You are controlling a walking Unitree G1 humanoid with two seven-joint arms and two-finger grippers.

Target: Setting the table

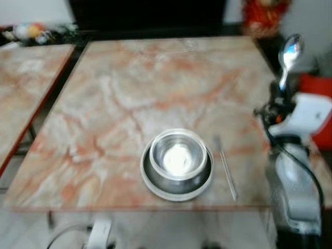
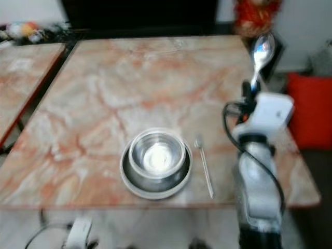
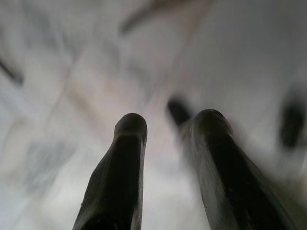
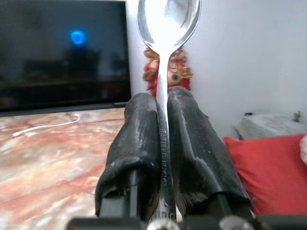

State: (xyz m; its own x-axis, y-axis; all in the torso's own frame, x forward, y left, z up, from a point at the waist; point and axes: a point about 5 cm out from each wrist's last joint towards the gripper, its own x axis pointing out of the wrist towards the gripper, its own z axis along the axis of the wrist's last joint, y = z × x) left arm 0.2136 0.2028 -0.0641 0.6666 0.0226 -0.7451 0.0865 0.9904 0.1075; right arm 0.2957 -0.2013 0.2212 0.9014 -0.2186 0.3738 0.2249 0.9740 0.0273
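Observation:
A steel bowl (image 1: 178,154) sits in a shallow steel plate (image 1: 176,191) near the front edge of the marble table (image 1: 155,83). Just right of them lies a slim metal utensil (image 1: 226,167), flat on the table. My right gripper (image 4: 163,103) is raised by the table's right edge, shut on the handle of a shiny spoon (image 1: 290,50) that stands upright, bowl end up. In the left wrist view my left gripper (image 3: 170,122) hangs low over a blurred pale floor, its fingers (image 3: 129,143) apart with nothing between them.
A second marble table (image 1: 26,88) stands to the left across a narrow gap. A dark TV screen (image 4: 62,48) and a red ornament (image 1: 264,13) are behind the table. A red cushion (image 2: 311,109) lies to the right. My white left gripper with a cable (image 1: 98,231) hangs over the floor in front.

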